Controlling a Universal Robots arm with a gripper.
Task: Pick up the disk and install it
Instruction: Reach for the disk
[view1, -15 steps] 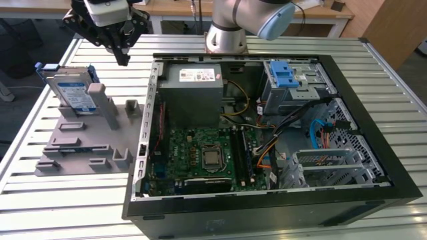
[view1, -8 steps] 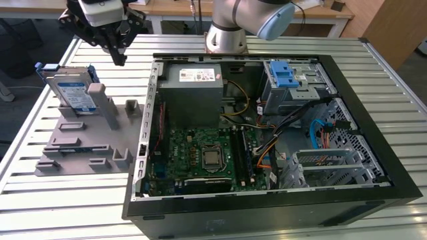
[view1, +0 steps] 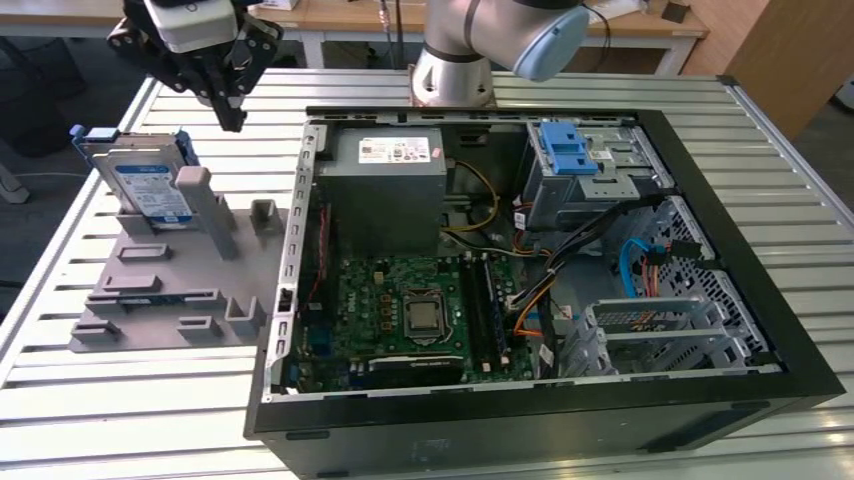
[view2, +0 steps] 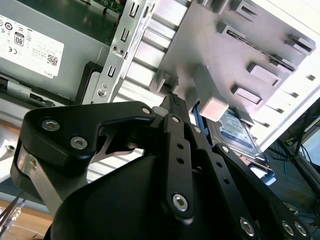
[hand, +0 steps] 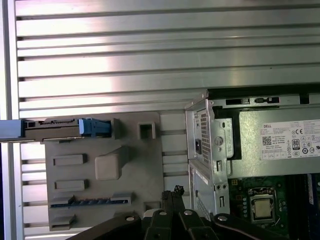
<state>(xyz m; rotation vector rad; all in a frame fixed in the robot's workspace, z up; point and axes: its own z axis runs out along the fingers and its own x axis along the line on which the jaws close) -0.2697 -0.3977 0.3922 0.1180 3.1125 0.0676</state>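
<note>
Hanging over the far end of the grey stand (view1: 160, 300), the gripper (view1: 235, 122) is seen with its jaws pressed together and nothing pinched between them; the same closed tips are shown in both wrist views (view2: 172, 100) (hand: 172, 192).

The disk (view1: 150, 185) is held upright in the stand, on the slatted tabletop (view1: 134, 390) near its far corner at the exterior view's left. It is leaned against one of the upright posts, and its labelled face is turned toward the tabletop's near edge. From the closed tips, the disk is found lower down and toward the exterior view's left, close by but apart. Its thin upper edge is shown as a long strip in the first wrist view (hand: 52, 130), running roughly along the tabletop's far edge. The blue bracket is seen at the end of that strip nearer the gripper. Which side of the disk stands upright cannot be told with certainty.

A white-and-blue label is carried on the disk's face, glimpsed also in the second wrist view (view2: 235, 132). A white printed sticker is borne by the grey power supply (view1: 387, 190) inside the open computer case (view1: 534, 420). The print is left unread.
</note>
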